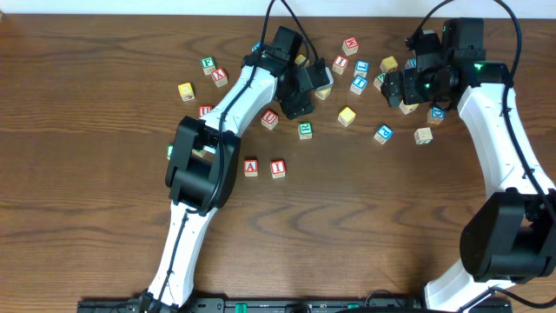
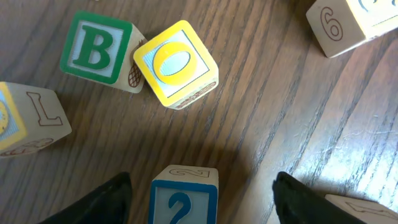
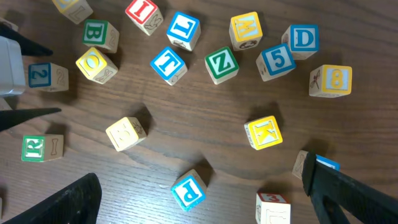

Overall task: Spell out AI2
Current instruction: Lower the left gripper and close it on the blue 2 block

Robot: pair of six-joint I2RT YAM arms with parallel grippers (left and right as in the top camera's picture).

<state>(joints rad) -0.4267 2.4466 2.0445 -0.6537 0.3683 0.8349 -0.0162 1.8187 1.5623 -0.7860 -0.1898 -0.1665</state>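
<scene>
Yellow O block (image 2: 176, 62), green B block (image 2: 96, 46) near blue 2 cube (image 2: 183, 198).

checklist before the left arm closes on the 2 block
1. Blue 2 block between the left gripper fingers: ok.
2. Jaws open, gaps on both sides of the block: ok.
3. Block centred between the fingers: not ok, it sits nearer one finger.
4. Yellow O block and green B block clear of the fingers: ok.
5. A block and I block side by side, bare table after the I: ok.
6. Right gripper open, holding nothing: ok.
</scene>
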